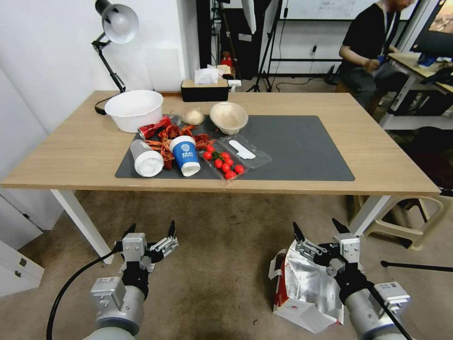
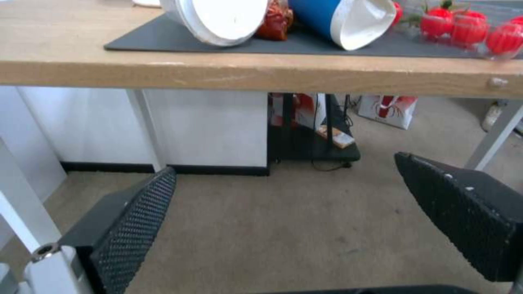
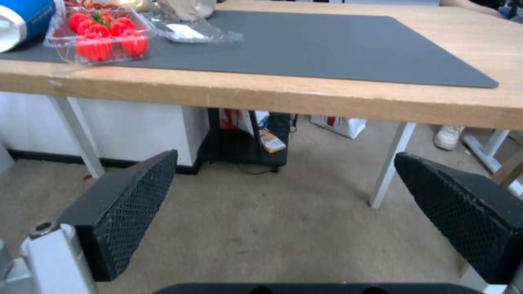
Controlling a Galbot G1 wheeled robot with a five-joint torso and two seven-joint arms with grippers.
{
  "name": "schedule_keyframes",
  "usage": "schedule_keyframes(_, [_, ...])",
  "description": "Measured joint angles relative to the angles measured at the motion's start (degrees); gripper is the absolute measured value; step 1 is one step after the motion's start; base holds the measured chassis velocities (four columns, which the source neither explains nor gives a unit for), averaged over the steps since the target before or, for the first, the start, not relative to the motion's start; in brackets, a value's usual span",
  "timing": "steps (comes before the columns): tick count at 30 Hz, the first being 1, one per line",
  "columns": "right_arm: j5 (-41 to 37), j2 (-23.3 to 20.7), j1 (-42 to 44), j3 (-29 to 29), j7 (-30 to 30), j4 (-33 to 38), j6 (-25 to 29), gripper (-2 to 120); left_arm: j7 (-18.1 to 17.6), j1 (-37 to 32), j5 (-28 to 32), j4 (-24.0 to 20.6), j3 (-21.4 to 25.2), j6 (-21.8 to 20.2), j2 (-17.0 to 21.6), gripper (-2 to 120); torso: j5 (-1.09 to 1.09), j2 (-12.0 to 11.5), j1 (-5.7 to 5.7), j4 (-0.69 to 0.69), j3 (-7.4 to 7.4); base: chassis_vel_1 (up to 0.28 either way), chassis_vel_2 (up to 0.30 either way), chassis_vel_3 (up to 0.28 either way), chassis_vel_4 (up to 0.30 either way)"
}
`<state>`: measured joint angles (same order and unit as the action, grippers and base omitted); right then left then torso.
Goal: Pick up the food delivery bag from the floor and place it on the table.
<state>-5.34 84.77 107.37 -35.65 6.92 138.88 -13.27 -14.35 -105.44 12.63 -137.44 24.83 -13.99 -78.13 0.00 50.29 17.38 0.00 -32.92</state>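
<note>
Your right gripper [image 1: 322, 228] hangs wide open over the food delivery bag [image 1: 304, 288] on the floor [image 1: 222, 264]; it looks light and crushable, so take its rim or handles gently, left gripper [image 1: 150, 231] wide open too.

Food delivery bag [image 1: 304, 288] on the floor [image 1: 222, 264] before the table [image 1: 71, 156], under the right tool [image 1: 321, 227].

Place: an office or lab room.
Signs: tripods [image 1: 264, 52] standing behind the table's [image 1: 71, 151] far edge; desk lamp [image 1: 115, 28] clamping at its far left corner; carpet floor [image 1: 222, 236].
</note>
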Motion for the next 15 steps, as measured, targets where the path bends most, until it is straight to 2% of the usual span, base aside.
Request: schedule_keyframes(15, [-0.2, 0.0, -0.1, 0.0, 0.0, -0.3, -0.2, 100, 0.1, 0.1, -0.1, 0.3, 0.0, -0.1, 0.0, 100, 0.00, -3.8, -1.62, 0.00, 2.20, 0.000, 0.000, 0.000, 0.000])
